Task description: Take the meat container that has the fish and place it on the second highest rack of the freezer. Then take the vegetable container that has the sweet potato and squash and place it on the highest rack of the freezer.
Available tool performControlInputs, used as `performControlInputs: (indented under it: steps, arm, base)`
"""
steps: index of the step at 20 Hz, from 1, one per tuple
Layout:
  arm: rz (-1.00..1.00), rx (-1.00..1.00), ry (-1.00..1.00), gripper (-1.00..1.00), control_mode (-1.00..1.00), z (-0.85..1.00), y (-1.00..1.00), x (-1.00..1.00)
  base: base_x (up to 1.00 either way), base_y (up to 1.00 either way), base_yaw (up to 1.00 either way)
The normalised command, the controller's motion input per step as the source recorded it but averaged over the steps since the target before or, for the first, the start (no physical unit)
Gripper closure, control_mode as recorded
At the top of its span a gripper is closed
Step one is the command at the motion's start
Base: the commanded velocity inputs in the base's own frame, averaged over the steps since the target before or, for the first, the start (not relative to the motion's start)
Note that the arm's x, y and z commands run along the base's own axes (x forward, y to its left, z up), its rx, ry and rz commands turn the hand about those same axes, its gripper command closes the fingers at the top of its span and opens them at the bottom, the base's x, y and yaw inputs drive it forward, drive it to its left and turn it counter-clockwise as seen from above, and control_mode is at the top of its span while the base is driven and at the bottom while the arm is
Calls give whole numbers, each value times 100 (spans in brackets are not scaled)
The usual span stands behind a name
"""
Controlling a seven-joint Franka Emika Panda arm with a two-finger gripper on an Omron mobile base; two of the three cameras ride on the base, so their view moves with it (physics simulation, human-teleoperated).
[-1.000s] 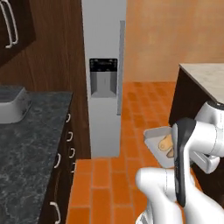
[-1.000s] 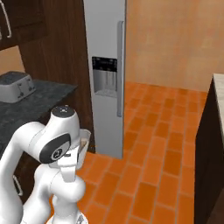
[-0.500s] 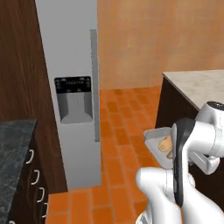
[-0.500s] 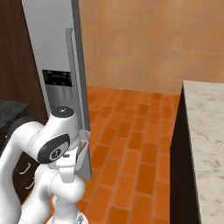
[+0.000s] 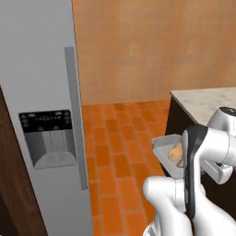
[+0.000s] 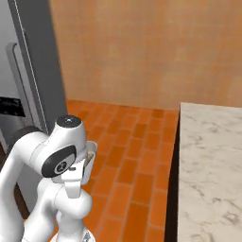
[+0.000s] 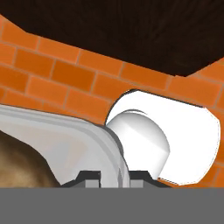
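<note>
End effector fingertips pinch the grey vegetable container rim (brown vegetable inside), nearly closed.

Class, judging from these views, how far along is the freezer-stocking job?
Done: unclear; the freezer door is shut, hiding the racks. In hand: the gripper grips the vegetable container by its rim. Left: opening the freezer, shelving it.

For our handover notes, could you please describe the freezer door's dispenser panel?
Start at the tall grey freezer on the left. Just left of its long vertical handle sits the dispenser panel, a black control strip above a grey recessed alcove, the door's only dark patch.
</note>
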Motion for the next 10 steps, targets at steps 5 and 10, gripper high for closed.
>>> performControlInputs:
  steps: [5, 10]
  arm:
    - [0, 0, 0, 100, 100, 0, 0, 0]
    - [0, 0, 0, 100, 100, 0, 0, 0]
  base:
    - [100, -24, 0]
    - [100, -23, 0]
